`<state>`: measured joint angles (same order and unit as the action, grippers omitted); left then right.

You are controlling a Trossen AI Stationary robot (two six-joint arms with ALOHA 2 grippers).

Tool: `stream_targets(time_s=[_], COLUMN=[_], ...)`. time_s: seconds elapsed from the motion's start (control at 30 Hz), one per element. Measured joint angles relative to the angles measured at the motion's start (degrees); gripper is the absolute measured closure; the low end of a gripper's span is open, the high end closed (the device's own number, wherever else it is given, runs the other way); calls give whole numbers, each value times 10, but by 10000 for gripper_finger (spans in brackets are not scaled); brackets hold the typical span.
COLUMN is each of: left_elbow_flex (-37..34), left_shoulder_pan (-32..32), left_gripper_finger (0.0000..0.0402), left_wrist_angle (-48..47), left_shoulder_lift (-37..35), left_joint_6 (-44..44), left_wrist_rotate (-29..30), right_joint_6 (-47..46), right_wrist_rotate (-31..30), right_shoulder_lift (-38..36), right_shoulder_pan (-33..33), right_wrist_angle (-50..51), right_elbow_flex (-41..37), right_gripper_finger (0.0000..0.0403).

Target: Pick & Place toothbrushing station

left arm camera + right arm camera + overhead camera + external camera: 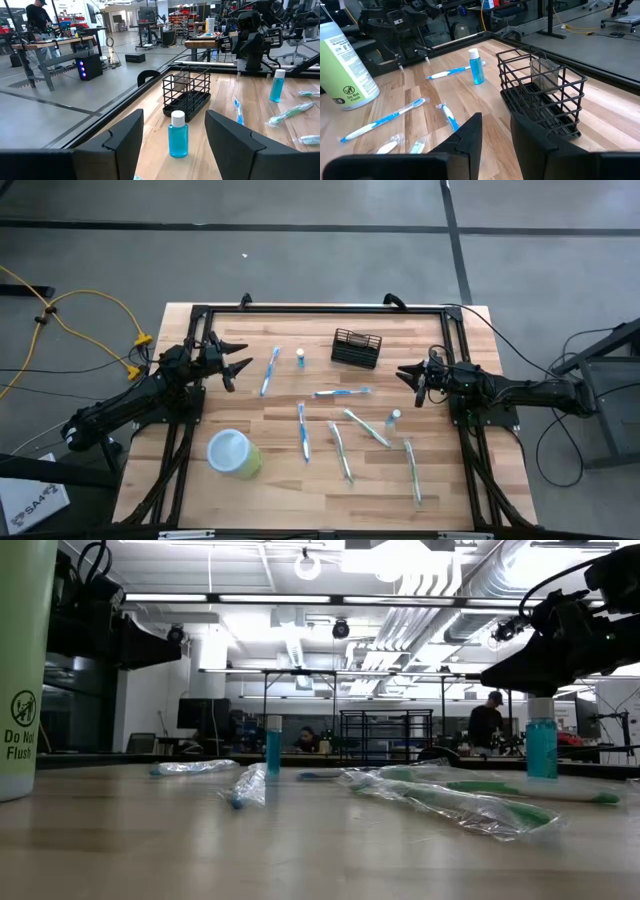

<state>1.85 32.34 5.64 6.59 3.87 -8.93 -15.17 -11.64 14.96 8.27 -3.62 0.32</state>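
The toothbrushing station, a small black wire basket (357,347) (187,92) (540,95), stands upright on its base at the table's far middle. No gripper touches it. My left gripper (243,356) (174,114) is open at the table's left, pointing toward the basket, and a small blue bottle (177,135) (300,358) stands between them. My right gripper (402,373) (496,120) hovers at the table's right, just beside the basket. There is a narrow gap between its fingers and nothing in it.
Several wrapped toothbrushes (340,392) (303,430) (412,470) lie scattered over the table's middle and near right. A second blue bottle (394,418) (541,745) stands right of centre. A light-green wipes canister stands at the near left. A black frame (320,308) borders the table.
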Motion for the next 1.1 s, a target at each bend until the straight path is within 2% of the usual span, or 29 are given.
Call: stream_targets(time_s=[1.1], left_elbow_flex=[0], left_shoulder_pan=[0], left_gripper_finger=[195], left_wrist_angle=[0], left_shoulder_lift=[0], left_joint_6=[-12], left_wrist_rotate=[0], right_joint_6=[0], right_wrist_rotate=[0], right_shoulder_lift=[0], right_shoulder_pan=[0], right_wrist_angle=[0], right_elbow_flex=[0], right_gripper_finger=[309])
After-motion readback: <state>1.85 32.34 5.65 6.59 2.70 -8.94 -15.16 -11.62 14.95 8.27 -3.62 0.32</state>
